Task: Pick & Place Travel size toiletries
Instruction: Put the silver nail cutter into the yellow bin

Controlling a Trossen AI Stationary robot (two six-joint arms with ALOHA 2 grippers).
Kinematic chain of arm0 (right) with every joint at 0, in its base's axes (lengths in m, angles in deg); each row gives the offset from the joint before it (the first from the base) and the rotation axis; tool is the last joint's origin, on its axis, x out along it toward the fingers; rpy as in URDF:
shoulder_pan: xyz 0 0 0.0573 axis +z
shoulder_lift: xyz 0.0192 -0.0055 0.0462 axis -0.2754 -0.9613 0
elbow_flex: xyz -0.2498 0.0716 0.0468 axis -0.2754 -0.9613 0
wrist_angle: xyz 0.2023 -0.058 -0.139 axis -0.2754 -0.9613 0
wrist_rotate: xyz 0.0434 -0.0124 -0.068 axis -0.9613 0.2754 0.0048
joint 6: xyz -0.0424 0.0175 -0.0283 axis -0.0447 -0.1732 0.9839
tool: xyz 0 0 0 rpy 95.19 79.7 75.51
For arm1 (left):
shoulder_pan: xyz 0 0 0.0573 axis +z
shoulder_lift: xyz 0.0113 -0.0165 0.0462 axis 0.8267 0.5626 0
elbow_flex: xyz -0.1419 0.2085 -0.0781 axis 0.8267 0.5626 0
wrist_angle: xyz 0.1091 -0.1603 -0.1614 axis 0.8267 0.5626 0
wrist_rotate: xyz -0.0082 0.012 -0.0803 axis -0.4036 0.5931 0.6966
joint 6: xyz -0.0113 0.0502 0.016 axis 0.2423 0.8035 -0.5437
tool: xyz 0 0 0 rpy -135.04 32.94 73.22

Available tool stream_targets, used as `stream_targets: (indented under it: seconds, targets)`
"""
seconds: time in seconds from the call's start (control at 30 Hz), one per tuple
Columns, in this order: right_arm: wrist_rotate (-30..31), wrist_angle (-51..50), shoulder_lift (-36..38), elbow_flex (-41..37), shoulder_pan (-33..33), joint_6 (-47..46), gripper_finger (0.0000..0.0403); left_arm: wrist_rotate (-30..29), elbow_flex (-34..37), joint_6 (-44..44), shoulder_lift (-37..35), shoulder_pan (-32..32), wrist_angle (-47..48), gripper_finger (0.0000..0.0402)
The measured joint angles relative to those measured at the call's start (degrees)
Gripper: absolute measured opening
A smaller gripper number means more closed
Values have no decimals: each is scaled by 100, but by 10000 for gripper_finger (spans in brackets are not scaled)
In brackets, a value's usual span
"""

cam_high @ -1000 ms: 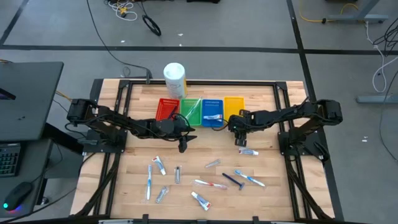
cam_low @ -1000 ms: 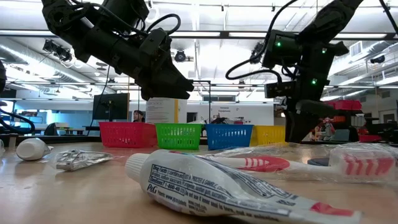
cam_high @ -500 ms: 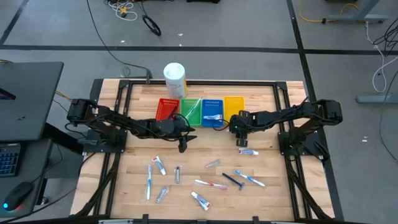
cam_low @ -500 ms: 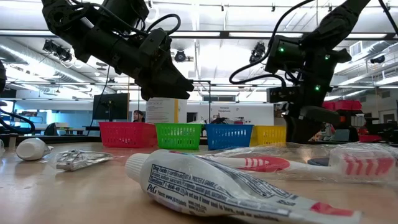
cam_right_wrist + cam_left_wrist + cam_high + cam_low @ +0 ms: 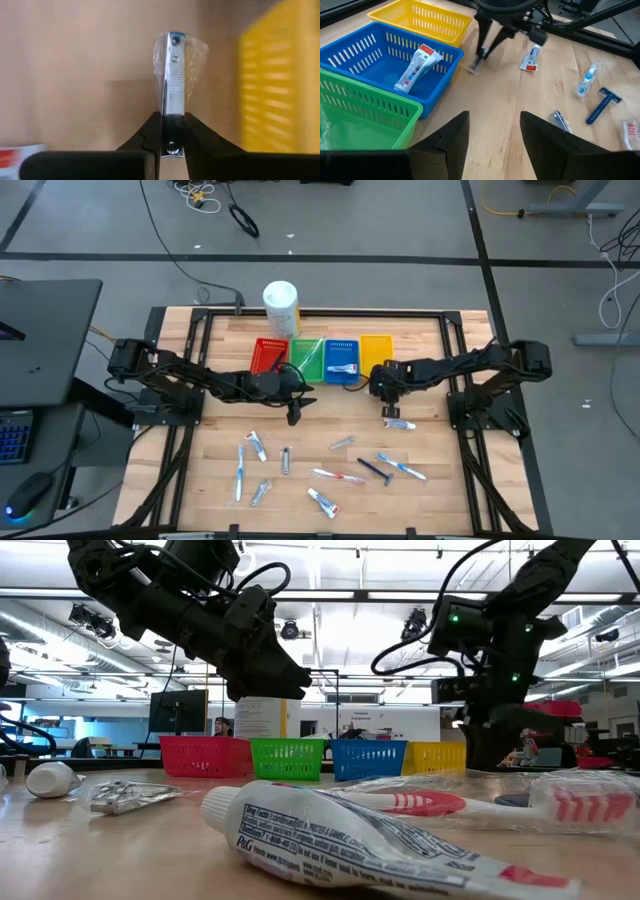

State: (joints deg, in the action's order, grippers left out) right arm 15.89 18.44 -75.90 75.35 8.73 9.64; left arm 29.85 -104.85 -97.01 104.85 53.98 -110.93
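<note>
We see the right gripper (image 5: 388, 408) holding a wrapped nail clipper (image 5: 170, 95): its 2 fingers (image 5: 150, 135) are closed almost fully on 1 end, and the clipper's long axis runs straight out past the fingertips. In the left wrist view the same clipper (image 5: 479, 59) hangs nearly upright, its free end just above or touching the wooden table (image 5: 440, 480); we cannot tell which. The yellow bin (image 5: 376, 350) lies just beside it, so we judge that the coming move carries the clipper sideways toward that bin. The right arm reaches inward from the table's right edge, wrist pointed down.

The left gripper (image 5: 492, 132) waits above the table in front of the green bin (image 5: 365, 112), fingers spread and empty. A white tube (image 5: 415, 67) lies in the blue bin (image 5: 350, 55).
</note>
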Motion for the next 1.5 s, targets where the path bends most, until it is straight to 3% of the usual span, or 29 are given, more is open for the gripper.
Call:
stream_targets:
  seconds: [0.37, 0.63, 0.8, 0.97, 1.23, 1.5]
  targets:
    - [44, -28, 932, -15, 468, -422, 53, -2, 0, -1, 0, 0, -8, 185]
    - [2113, 234, 1560, -4, 85, -105, 61, -2, 0, -1, 0, -2, -12, 185]
    - [1491, 265, 1346, -7, -697, -243, 64, -2, 0, -1, 0, -2, -12, 185]
    - [1361, 580, 1146, -7, -1071, -203, 66, -2, -2, -1, 0, -2, -19, 185]
    - [1063, 1448, 929, -6, -1293, -86, 67, -2, -2, -1, 0, -2, -40, 185]
    - [475, 1026, 863, -4, -1397, -162, 76, -2, -2, -1, 0, -1, -45, 185]
